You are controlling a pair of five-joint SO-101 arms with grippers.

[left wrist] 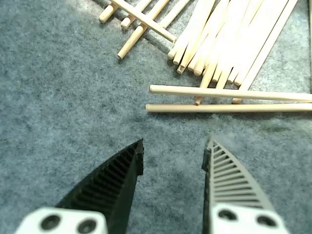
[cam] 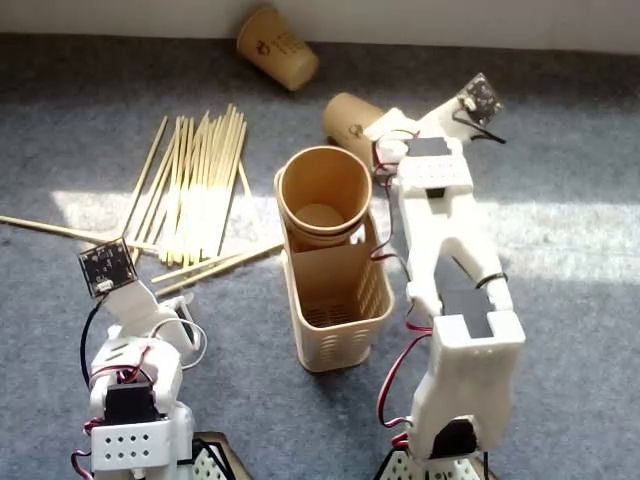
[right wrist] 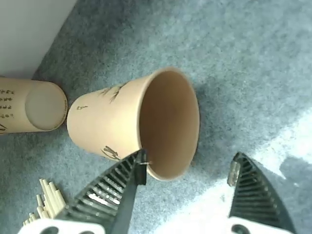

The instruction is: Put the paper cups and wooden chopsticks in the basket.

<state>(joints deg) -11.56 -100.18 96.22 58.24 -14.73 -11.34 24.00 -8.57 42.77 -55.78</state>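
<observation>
On my left, the left gripper (left wrist: 173, 151) hangs over grey carpet (left wrist: 58, 97), fingers spread and empty, just short of the wooden chopsticks (cam: 195, 185), whose far ends are cut off in its wrist view. In the middle, the basket (cam: 340, 310) holds stacked paper cups (cam: 323, 195). Further right, the right arm (cam: 445, 230) half hides a lying cup (right wrist: 131, 122) from above. The right gripper (right wrist: 187, 170) stands spread at its mouth. A second cup (cam: 277, 47) lies beyond. I can't read their dark print.
</observation>
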